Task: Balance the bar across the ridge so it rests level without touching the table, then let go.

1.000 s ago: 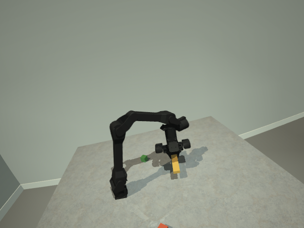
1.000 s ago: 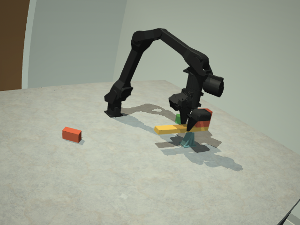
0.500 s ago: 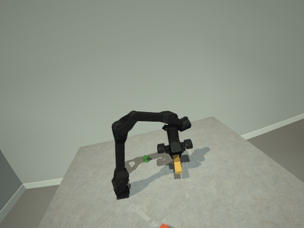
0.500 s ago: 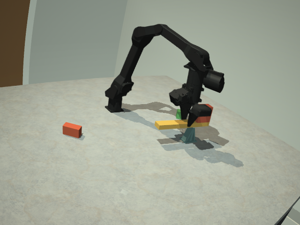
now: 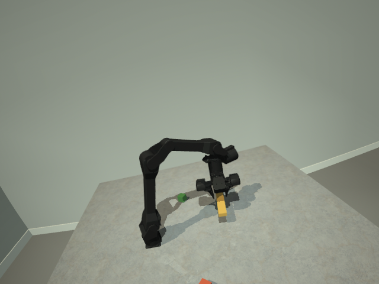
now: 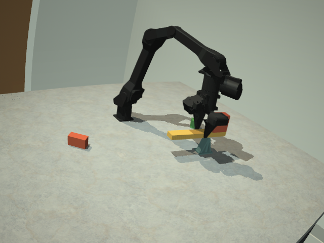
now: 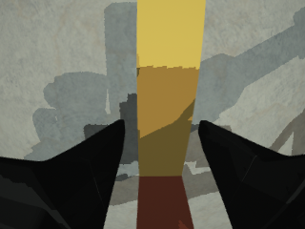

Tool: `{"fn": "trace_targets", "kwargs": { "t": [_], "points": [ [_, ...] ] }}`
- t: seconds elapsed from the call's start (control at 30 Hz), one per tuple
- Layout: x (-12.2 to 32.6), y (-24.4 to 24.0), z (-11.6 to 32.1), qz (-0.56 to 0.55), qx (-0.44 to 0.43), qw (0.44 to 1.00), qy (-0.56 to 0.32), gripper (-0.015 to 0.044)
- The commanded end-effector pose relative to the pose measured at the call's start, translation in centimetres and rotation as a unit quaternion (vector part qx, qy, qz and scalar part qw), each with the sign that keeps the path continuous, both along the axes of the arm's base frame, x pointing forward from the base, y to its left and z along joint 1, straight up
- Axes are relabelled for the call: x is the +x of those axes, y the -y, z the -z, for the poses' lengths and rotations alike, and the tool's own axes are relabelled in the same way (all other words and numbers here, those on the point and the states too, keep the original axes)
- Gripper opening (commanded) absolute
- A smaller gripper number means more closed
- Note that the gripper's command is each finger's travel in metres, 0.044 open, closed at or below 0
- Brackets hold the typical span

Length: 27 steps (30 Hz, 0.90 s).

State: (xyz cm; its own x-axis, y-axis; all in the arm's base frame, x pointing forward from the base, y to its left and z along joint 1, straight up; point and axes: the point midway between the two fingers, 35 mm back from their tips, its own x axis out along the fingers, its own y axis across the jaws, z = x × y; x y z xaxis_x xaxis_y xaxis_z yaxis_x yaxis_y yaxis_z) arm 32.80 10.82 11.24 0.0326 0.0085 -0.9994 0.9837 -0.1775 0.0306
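Observation:
The yellow bar [image 5: 221, 207] [image 6: 183, 134] [image 7: 169, 33] lies across the top of the teal ridge [image 6: 204, 147], looks about level, and both its ends are above the table. A red block [image 6: 220, 128] [image 7: 162, 202] sits on the bar's far end, the shorter side past the ridge. My gripper [image 5: 219, 196] [image 6: 201, 132] [image 7: 162, 126] is open, with one finger on each side of the bar above the ridge. The wrist view shows a gap between each finger and the bar. The ridge is hidden in the top view and the wrist view.
A small green block [image 5: 182, 197] [image 6: 192, 123] stands on the table between the arm's base and the gripper, partly hidden in the exterior view. An orange-red block [image 5: 204, 281] [image 6: 77, 141] lies on the table well away from the ridge.

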Motion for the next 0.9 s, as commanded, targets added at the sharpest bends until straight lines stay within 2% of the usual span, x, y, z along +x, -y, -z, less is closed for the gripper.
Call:
{"fn": "trace_targets", "kwargs": {
  "t": [0.0,0.13,0.27,0.57,0.87],
  "points": [
    [0.0,0.0,0.0,0.000,0.000,1.000,0.000,0.0343],
    [0.0,0.0,0.0,0.000,0.000,1.000,0.000,0.0440],
    [0.1,0.0,-0.7,0.000,0.000,1.000,0.000,0.0440],
    [-0.3,0.1,-9.8,0.000,0.002,1.000,0.007,0.0440],
    [-0.3,0.1,-10.0,0.000,0.002,1.000,0.007,0.0440]
  ]
}}
